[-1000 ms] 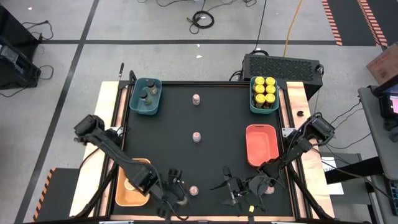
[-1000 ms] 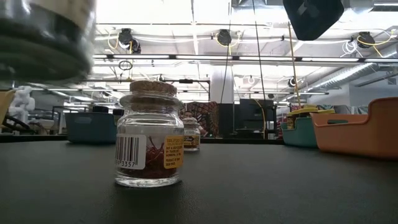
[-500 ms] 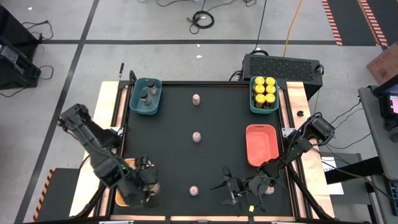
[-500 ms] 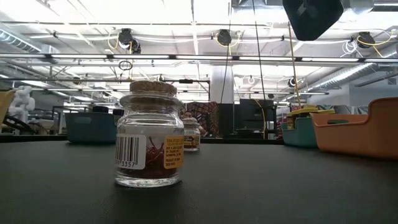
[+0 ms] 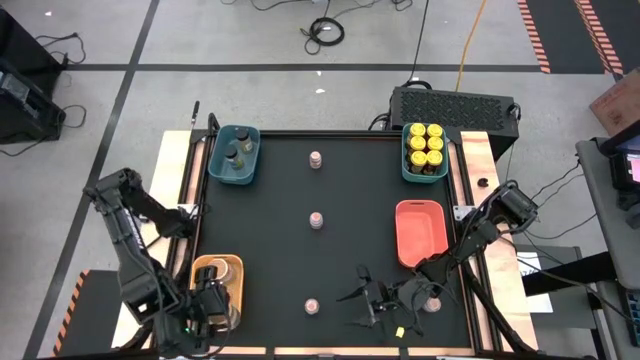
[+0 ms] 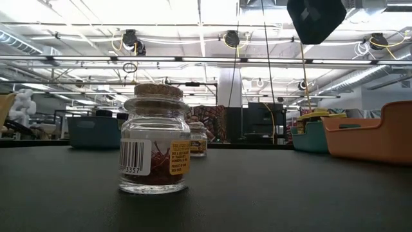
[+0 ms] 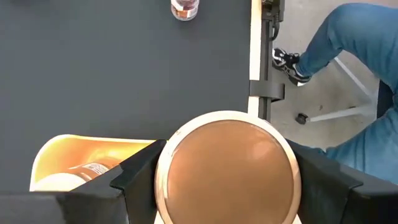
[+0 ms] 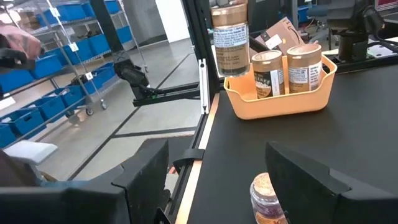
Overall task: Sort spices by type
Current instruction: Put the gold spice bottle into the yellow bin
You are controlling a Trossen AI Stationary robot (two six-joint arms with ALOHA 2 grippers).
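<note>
My left gripper (image 7: 227, 186) is at the table's near left corner, above the yellow tray (image 5: 232, 262), and is shut on a wide tan-lidded jar (image 7: 227, 168). The right wrist view shows that jar (image 8: 229, 37) hanging above the tray (image 8: 280, 99), where two tan-lidded jars (image 8: 267, 71) stand upright. Three tiny cork-lidded jars stand on their bases down the middle of the mat (image 5: 316, 158) (image 5: 316, 220) (image 5: 311, 306). My right gripper (image 5: 362, 300) is open, low near the near edge, right of the nearest tiny jar (image 8: 267, 196). My left gripper pinches the tan-lidded jar at its top, one finger (image 7: 140, 177) on each side of the lid's rim (image 7: 163, 177). It comes from above, pointing down. The jar is upright and lifted clear above the yellow tray; the lid hides the pads themselves.
A teal tray (image 5: 235, 153) at the far left holds dark-lidded jars. Another teal tray (image 5: 424, 148) at the far right holds yellow-lidded jars. A coral tray (image 5: 420, 232) sits at the right. A person's legs (image 7: 348, 37) show beyond the table's near edge.
My left gripper has carried the tan-lidded jar up from beside the nearest tiny jar and toward the table's left edge, ending over the yellow tray. The jar has left the low view. My right arm has stayed almost where it was.
</note>
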